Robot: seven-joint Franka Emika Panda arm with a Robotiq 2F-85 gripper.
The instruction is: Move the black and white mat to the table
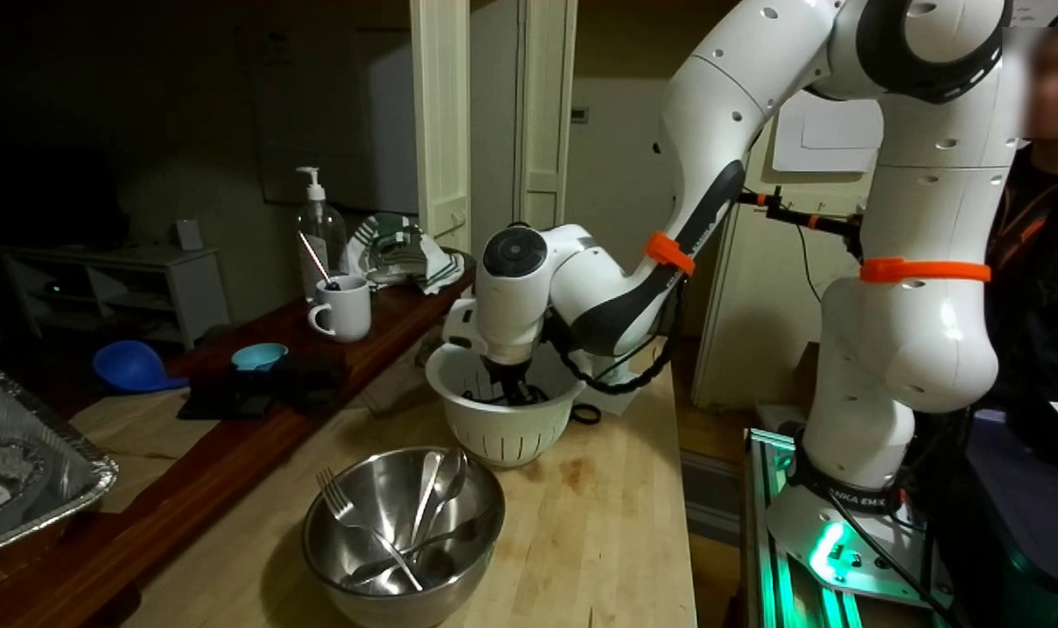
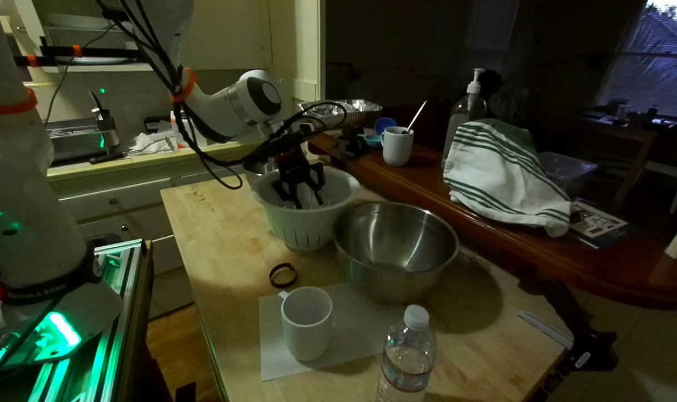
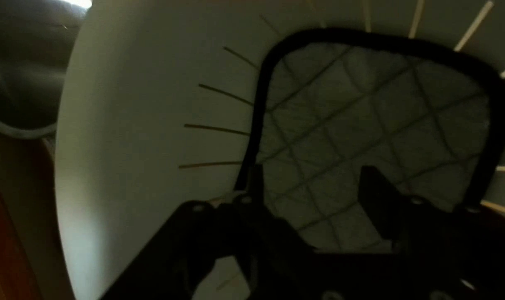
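Note:
The black and white mat (image 3: 360,108) lies inside the white slotted bowl in the wrist view. It is pale and quilted with a thick black border. The white slotted bowl (image 1: 498,432) stands on the light wooden table (image 1: 607,541) and also shows in an exterior view (image 2: 302,226) and the wrist view (image 3: 131,104). My gripper (image 3: 310,171) is open over the mat, the left finger near its black edge. I cannot tell whether the fingers touch it. In both exterior views the gripper (image 1: 513,392) (image 2: 300,198) reaches down into the bowl, where the mat is hard to make out.
A steel bowl with cutlery (image 1: 406,532) stands beside the slotted bowl. Another steel bowl (image 2: 394,245) is at its other side. A white mug (image 2: 307,326), a bottle (image 2: 408,357) and a black ring (image 2: 283,275) stand on the table. A cluttered brown counter (image 1: 232,462) runs alongside.

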